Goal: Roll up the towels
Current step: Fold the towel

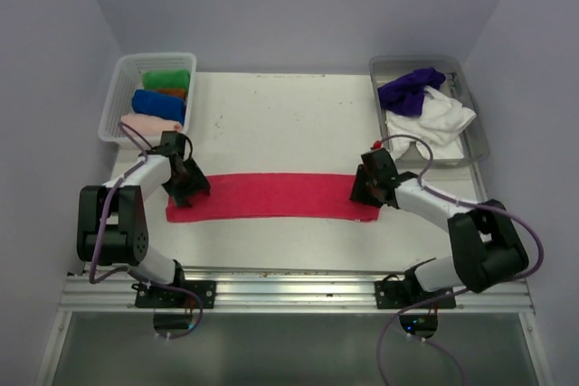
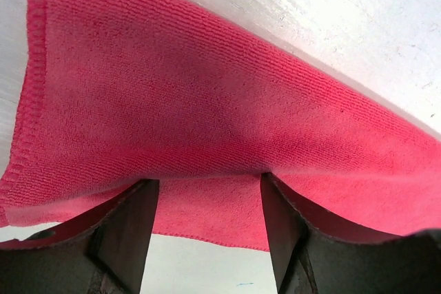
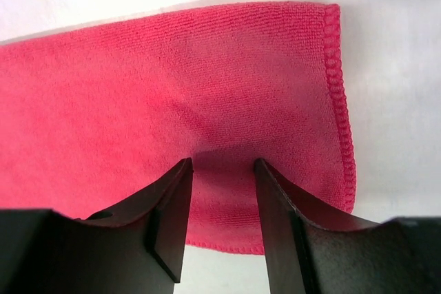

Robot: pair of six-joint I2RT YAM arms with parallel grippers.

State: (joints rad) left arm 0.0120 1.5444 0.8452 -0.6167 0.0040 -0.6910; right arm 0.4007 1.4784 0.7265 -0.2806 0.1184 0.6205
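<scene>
A hot pink towel point(image 1: 271, 196) lies flat on the table as a long, narrow strip running left to right. My left gripper point(image 1: 188, 189) stands at its left end. In the left wrist view that gripper point(image 2: 207, 184) is open, both fingertips point(image 2: 141, 194) down on the pink towel point(image 2: 207, 94) near its near hem. My right gripper point(image 1: 366, 192) stands at the strip's right end. Seen from the right wrist, it point(image 3: 222, 163) is open too, and its tips touch the towel point(image 3: 172, 80) just inside the stitched end hem. Nothing is pinched between either pair of jaws.
A white lattice basket point(image 1: 116, 97) at the back left holds rolled green point(image 1: 167, 79), orange point(image 1: 174, 93), blue point(image 1: 158, 106) and pale pink point(image 1: 149, 126) towels. A grey tray point(image 1: 477, 137) at the back right holds a crumpled purple towel point(image 1: 412, 89) and a white one point(image 1: 441, 119).
</scene>
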